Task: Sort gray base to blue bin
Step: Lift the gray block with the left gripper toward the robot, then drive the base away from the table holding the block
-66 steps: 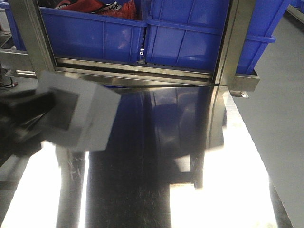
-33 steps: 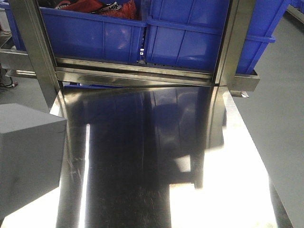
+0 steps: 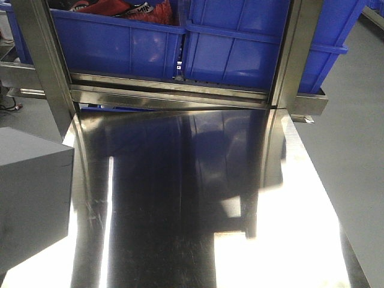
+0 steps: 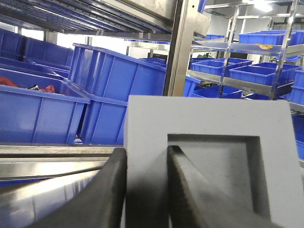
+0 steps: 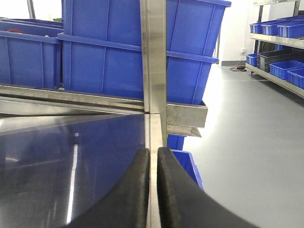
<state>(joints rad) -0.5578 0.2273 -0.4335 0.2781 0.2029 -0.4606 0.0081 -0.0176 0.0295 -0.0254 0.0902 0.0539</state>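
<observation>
The gray base (image 3: 33,198) sits at the lower left of the front view, cut off by the frame's left edge, over the near left part of the polished steel table (image 3: 198,240). Whether its underside touches the tabletop cannot be told.

In the left wrist view the gray base (image 4: 209,128) fills the lower right of the frame, its square recess facing the camera. The left gripper (image 4: 146,159) is clamped on 1 wall of the block: 1 black finger (image 4: 107,190) presses the outer face and the other lies inside the recess against the same wall.

Along the top of the front view 2 crates stand side by side on a steel rack (image 3: 180,90) behind the table. The left blue bin (image 3: 114,45) holds red and white items (too little of them shows to name) and the right blue bin (image 3: 240,51) shows only its outer wall. An upright post (image 3: 297,54) crosses in front of the right one. The block is well apart from both.

In the right wrist view the right gripper (image 5: 153,152) is at the bottom centre of the frame, its 2 fingers drawn together with only a hairline gap and nothing between them, well above the table's right edge.
</observation>
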